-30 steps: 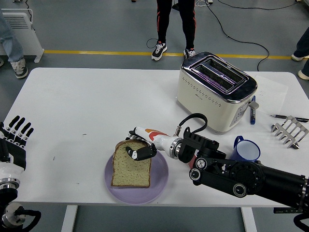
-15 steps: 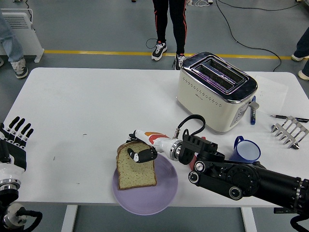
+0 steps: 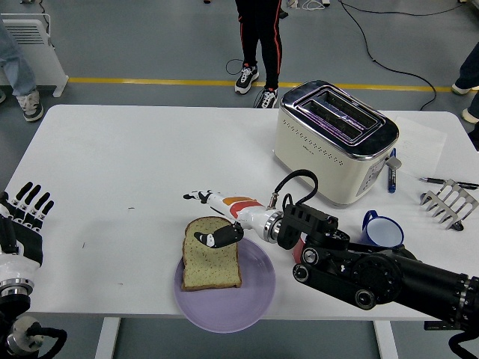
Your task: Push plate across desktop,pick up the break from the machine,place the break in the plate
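The bread (image 3: pixel 211 255) now lies flat on the plate (image 3: pixel 254 299) near the table's (image 3: pixel 112 172) front edge, so placing looks nearly done, while the right hand (image 3: pixel 213 221) has spread its fingers off the slice's top edge, the empty toaster (image 3: pixel 334 138) standing beyond.

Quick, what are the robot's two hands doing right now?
Left hand: open, holding nothing, at the table's left edge.
Right hand: open over the bread.

The right arm (image 3: pixel 374 273) is black and jointed with a looping black cable; its hand (image 3: pixel 221 221) is white, orange-marked, black-fingertipped.
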Controlling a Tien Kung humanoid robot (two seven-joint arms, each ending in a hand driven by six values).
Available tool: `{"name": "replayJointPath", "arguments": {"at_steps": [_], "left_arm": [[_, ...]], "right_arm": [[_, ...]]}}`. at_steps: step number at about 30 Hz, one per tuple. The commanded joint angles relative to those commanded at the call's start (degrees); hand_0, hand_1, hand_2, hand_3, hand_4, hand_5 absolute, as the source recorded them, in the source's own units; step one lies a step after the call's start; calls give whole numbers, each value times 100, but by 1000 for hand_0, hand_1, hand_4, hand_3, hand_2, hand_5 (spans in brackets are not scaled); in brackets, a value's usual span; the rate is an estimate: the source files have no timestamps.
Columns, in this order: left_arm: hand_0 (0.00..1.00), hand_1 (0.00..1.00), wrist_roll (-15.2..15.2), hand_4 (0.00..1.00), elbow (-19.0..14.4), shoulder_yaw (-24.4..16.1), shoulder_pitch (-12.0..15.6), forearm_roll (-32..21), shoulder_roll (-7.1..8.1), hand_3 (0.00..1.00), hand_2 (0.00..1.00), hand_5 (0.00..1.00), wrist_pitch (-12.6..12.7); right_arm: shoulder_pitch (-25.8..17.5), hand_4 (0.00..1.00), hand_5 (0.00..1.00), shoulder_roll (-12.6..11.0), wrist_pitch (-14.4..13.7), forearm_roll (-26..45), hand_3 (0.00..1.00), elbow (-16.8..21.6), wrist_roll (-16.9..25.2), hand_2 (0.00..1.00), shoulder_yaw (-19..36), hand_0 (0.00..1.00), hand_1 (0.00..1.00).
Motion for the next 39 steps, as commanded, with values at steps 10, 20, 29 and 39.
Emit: {"name": "replayJointPath", "arguments": {"at_steps": [10,20,29,39], "left_arm": [[763,753,1,549,-5,-40,-44,-7,0,716,789,998,4],[763,753,1,549,-42,-132,-63,-23,0,716,788,998,2],[762,751,7,552,-69,-207,-79,-621,0,715,788,998,-121],[763,751,29,554,-7,-301,-56,-673,0,715,788,998,-119]], "right_arm": [[-189,684,322,-459,-270,-17,949,1197,488,965,737,905,888],[-876,585,316,-1221,-15,1557,807,3412,1380,835,2510,810,805],[-1686,582,378,-1777,508,3146,803,3352,991,841,4522,819,809],[-2803,579,396,-2009,773,4852,816,2228,713,847,6579,823,811]]}}
